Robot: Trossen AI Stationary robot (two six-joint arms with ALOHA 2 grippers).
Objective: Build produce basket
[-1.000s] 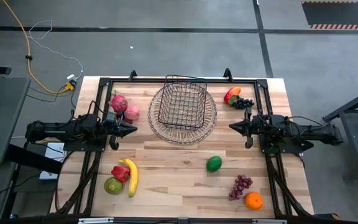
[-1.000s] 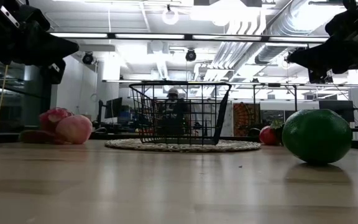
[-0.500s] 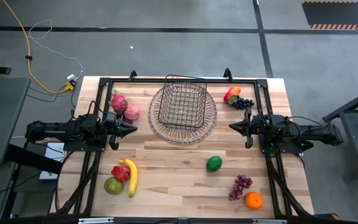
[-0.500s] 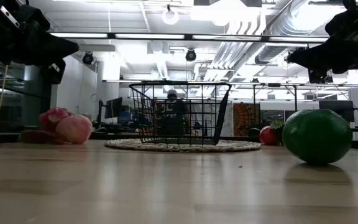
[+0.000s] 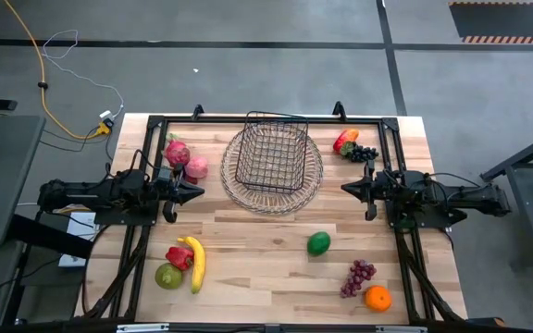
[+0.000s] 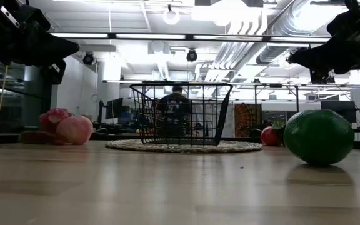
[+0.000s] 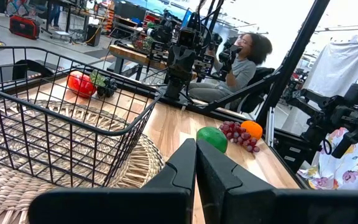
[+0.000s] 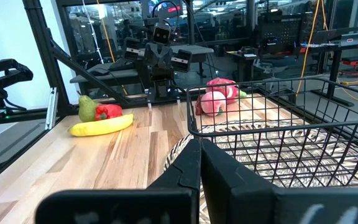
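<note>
The dark wire basket (image 5: 271, 153) stands on a round woven tray (image 5: 315, 185) at the table's far middle. My left gripper (image 5: 199, 191) hangs shut above the table, left of the tray; my right gripper (image 5: 345, 188) hangs shut to the tray's right. Pink dragon fruit (image 5: 177, 152) and a pink fruit (image 5: 196, 167) lie far left. Banana (image 5: 197, 263), red pepper (image 5: 179, 257) and a green fruit (image 5: 167, 276) lie near left. A green fruit (image 5: 318, 243), purple grapes (image 5: 358, 276) and an orange (image 5: 377, 298) lie near right. A red fruit (image 5: 344, 141) and dark grapes (image 5: 364, 154) lie far right.
Black frame rails run along the table's left, far and right sides (image 5: 266, 118). A person (image 7: 241, 59) sits beyond the table in the left wrist view, and another person (image 6: 177, 106) shows behind the basket in the low view. Bare wood lies between the two grippers, near the tray (image 5: 257, 240).
</note>
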